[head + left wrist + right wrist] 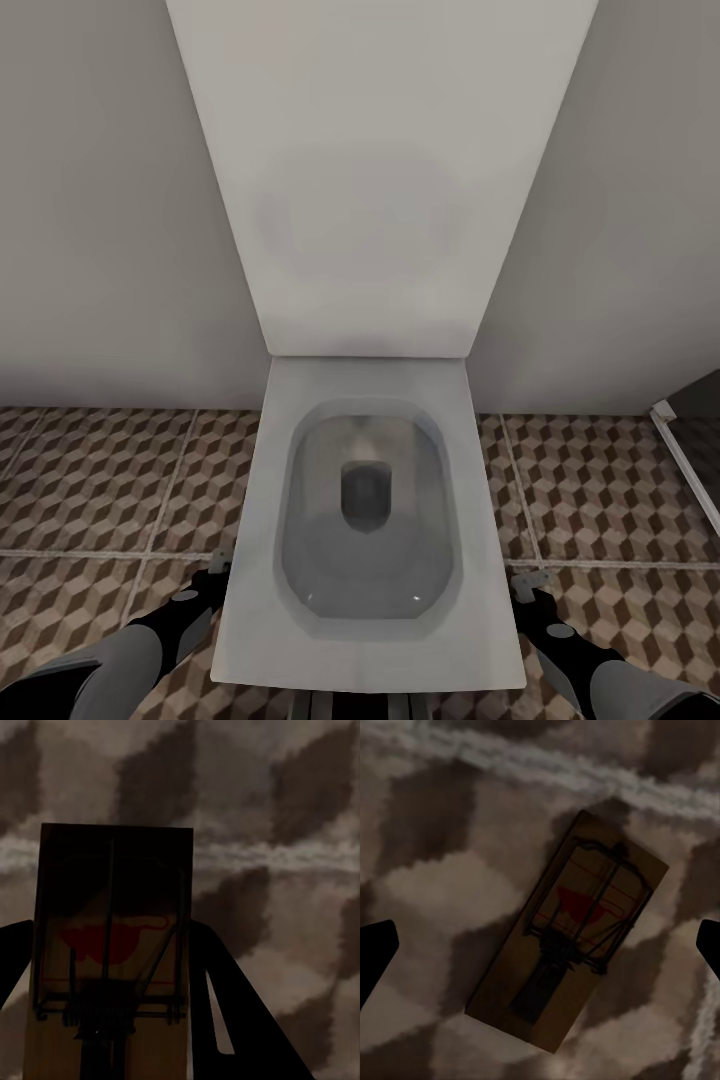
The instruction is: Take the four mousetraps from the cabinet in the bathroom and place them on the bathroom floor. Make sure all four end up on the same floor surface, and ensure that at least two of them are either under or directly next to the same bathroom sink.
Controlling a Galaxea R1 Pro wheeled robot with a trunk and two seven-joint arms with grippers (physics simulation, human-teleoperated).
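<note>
Head view: white square-bowled toilet (370, 500) dead ahead, seat lid raised against a pale grey wall (100, 200). Bathroom floor of brown, beige and white cube-pattern tiles (100, 470) on both sides of the bowl. Left tool (218, 572) low beside the toilet's left edge; right tool (528, 582) low beside its right edge. Dark forearms enter from the bottom corners. A white-framed dark panel (690, 440) at the far right edge.

Left wrist view: a flat rectangular tan wooden mousetrap (112, 945) with dark wire spring parts and a red mouse print sits between the dark fingers (225, 1020), which stand at each long edge; left tool clamped on it. Cube tiles and a pale grout line lie beyond.

Right wrist view: a second tan wooden mousetrap (574, 934) lies flat on the tiles, set at a slant, near a grout line. Right tool's fingertips (375, 945) stand well apart at either side, not touching it.
</note>
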